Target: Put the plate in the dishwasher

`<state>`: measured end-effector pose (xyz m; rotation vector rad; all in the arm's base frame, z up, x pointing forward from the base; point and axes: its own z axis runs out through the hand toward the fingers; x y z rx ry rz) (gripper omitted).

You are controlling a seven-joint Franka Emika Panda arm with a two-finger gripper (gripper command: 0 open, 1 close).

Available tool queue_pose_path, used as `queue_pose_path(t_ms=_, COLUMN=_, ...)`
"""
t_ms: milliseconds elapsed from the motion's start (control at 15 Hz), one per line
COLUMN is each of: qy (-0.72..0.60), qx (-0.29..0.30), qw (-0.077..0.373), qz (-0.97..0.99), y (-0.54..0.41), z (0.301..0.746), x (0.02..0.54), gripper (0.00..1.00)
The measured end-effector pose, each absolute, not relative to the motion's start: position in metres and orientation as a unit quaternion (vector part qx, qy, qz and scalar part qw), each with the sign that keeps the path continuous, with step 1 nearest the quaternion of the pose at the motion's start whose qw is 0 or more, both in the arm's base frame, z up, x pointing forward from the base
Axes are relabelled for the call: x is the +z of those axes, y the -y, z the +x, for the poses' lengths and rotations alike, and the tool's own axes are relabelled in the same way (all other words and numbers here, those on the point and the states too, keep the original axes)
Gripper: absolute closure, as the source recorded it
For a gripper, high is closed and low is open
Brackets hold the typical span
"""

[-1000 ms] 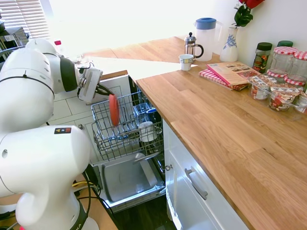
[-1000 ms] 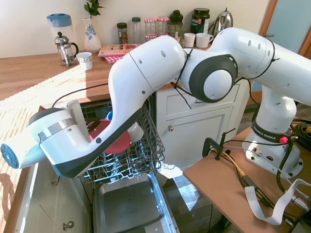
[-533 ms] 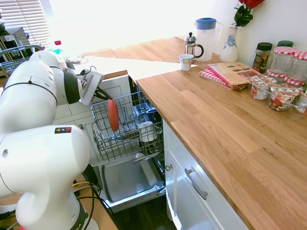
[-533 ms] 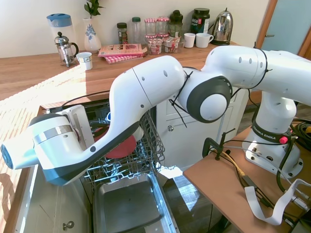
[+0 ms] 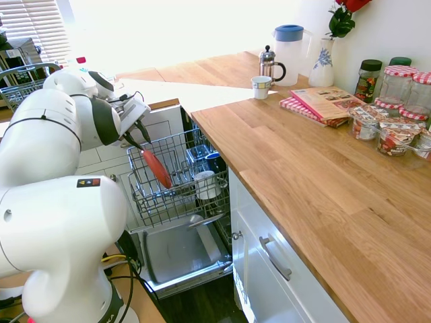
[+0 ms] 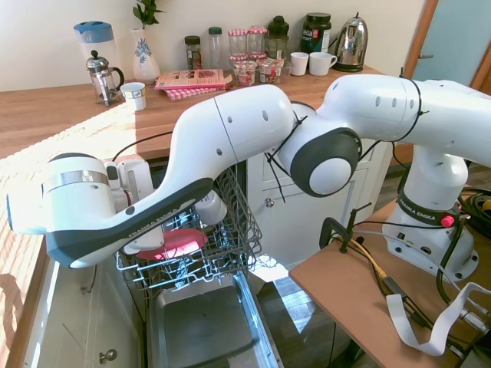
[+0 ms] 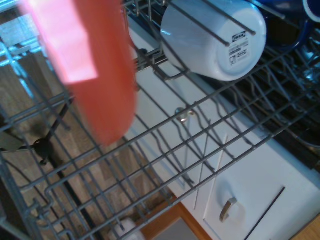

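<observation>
Pincer: black two-finger gripper clamped on the rim of the round coral-red plate.
Plate: tilted, low inside the grey wire rack of the white-fronted dishwasher.
Handling: probably rigid, breakable, slick; best held by its rim.
Nearby: white upturned mug just beside.

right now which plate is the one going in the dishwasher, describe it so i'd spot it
Find the open dishwasher below the wooden counter, then its pulled-out wire rack. The plate leans tilted inside, beside a white mug. It is the only coral-red thing in the rack.
</observation>
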<state>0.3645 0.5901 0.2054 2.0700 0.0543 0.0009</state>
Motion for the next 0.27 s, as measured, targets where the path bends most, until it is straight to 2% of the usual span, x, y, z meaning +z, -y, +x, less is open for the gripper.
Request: queue_pose_path(t_ms=267, qy=0.001, qx=-0.052, qw=0.455, qz=0.889, y=-0.581, z=0.387, x=0.245, gripper=0.00)
